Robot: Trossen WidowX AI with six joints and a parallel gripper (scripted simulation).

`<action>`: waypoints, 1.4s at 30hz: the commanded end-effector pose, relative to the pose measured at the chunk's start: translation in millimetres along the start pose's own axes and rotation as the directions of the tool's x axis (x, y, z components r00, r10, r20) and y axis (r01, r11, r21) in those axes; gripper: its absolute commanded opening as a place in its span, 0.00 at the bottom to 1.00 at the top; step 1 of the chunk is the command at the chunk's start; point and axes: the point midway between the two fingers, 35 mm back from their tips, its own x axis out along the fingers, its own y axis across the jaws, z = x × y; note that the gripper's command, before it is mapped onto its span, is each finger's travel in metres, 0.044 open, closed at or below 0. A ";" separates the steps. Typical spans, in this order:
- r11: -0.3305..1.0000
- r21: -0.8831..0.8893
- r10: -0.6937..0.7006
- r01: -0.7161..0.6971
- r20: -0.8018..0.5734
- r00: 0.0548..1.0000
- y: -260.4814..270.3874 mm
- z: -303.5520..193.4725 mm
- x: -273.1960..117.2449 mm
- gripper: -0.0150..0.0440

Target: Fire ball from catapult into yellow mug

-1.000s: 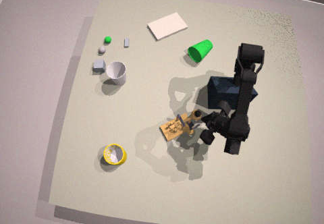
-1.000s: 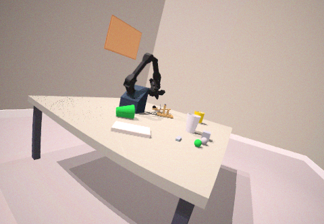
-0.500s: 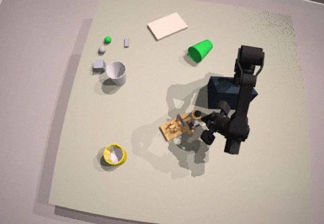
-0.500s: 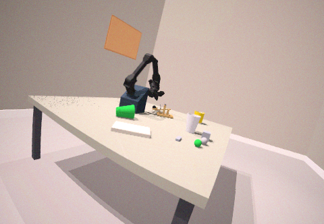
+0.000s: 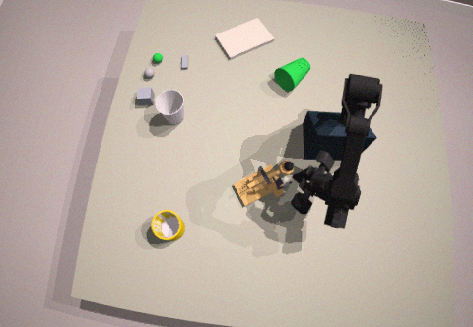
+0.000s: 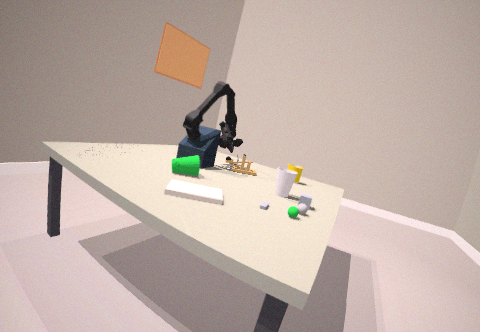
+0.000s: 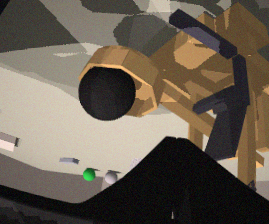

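Observation:
The orange catapult (image 5: 248, 189) (image 6: 245, 171) (image 7: 237, 25) stands left of the arm in the top view, its dark crossbar across the middle. The black ball (image 5: 289, 165) (image 6: 228, 158) (image 7: 107, 93) sits in the cup at the end of its throwing arm. The front end points roughly toward the yellow mug (image 5: 181, 230) (image 6: 298, 174), which stands upright at the lower left. My gripper (image 5: 297, 175) (image 6: 231, 149) (image 7: 174, 148) is shut and empty, just beside and above the catapult's cup end. In the wrist view its tips partly hide the catapult's lower part.
A white cup (image 5: 177, 114) (image 6: 284, 182), grey box (image 5: 144, 96) (image 6: 305, 201), green ball (image 5: 157, 58) (image 6: 293, 212), grey ball (image 5: 149, 73) and small grey block (image 5: 184, 62) are at the far left. A green cup (image 5: 293, 74) (image 6: 185, 166) lies on its side near a white slab (image 5: 243, 37) (image 6: 194, 192).

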 end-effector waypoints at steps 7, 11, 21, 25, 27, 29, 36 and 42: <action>1.000 -0.006 0.000 0.000 -0.006 1.000 0.0 12.0 12.3 0.25; 1.000 -0.006 0.000 0.000 -0.006 1.000 0.1 16.8 16.9 0.25; 1.000 -0.006 0.001 -0.001 -0.006 1.000 0.9 28.8 28.2 0.25; 1.000 -0.006 0.001 -0.001 -0.007 1.000 1.5 33.6 32.8 0.25; 1.000 -0.006 0.001 -0.001 -0.007 1.000 1.9 35.9 35.0 0.25; 1.000 -0.006 0.001 -0.001 -0.007 1.000 2.3 38.3 37.2 0.25; 1.000 -0.005 0.002 -0.002 -0.007 1.000 4.0 46.5 45.0 0.25; 1.000 -0.006 0.003 -0.003 -0.008 1.000 6.7 63.1 60.6 0.25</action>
